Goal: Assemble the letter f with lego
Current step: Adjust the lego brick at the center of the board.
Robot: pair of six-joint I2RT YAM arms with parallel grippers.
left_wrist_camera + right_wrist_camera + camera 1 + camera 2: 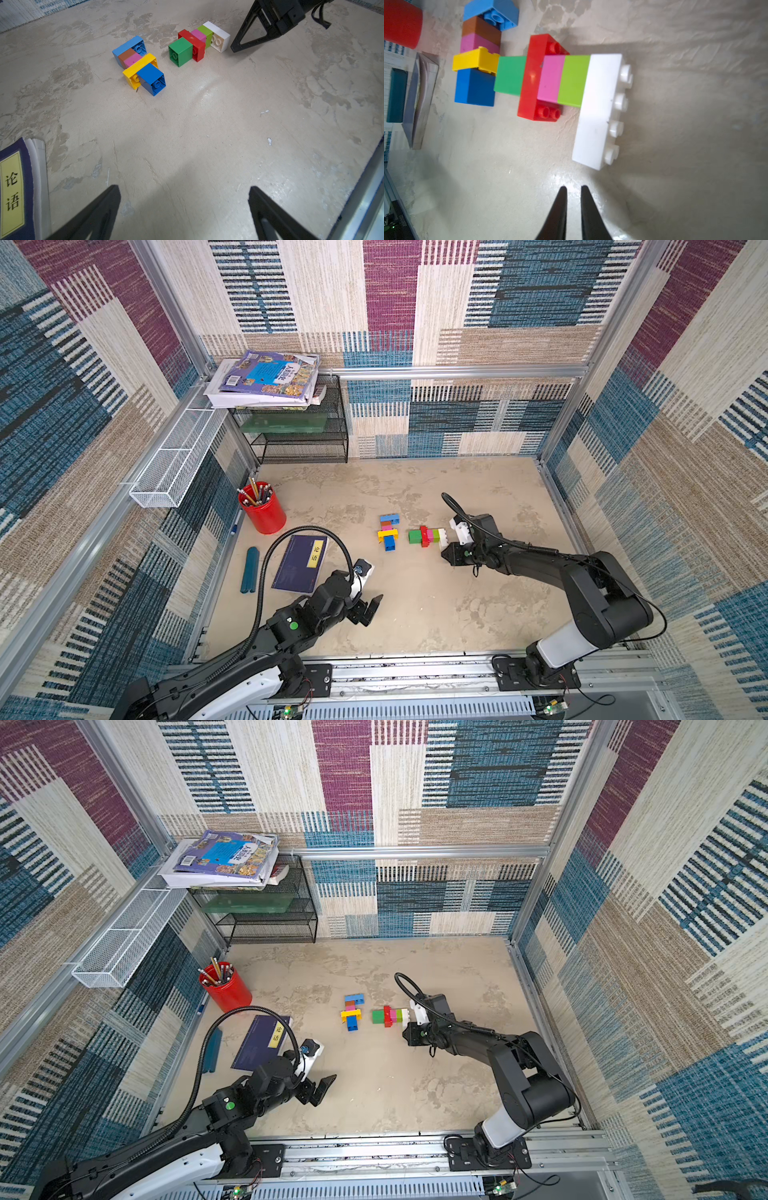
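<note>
Right wrist view, right gripper (573,188): fingers drawn together, only a thin slit between the tips; nothing held; low over the table (675,145).
Nearest lego (424,536): white brick (600,108), oblong, on its side, studs facing away from its row; one end is just beside the right gripper's tips, not touching.
Right row: white brick, lime brick (574,80), pink brick (551,78), red brick (531,76) and green brick (510,74), joined in a line flat on the table, right of centre.
Centre row: light blue brick (492,10), brown brick (479,28), second pink brick (475,43), yellow brick (473,60) and blue brick (474,87), joined in a line running from the far edge toward the near edge; near the green brick, apart from it in both top views.
Left gripper (184,187): fingers spread wide, empty; toward the near edge, left of centre, well apart from the lego.
Surroundings: dark blue book (300,564) beside the left gripper; red pencil cup (262,512) at the left edge; wire rack (299,439) in the far left corner.
</note>
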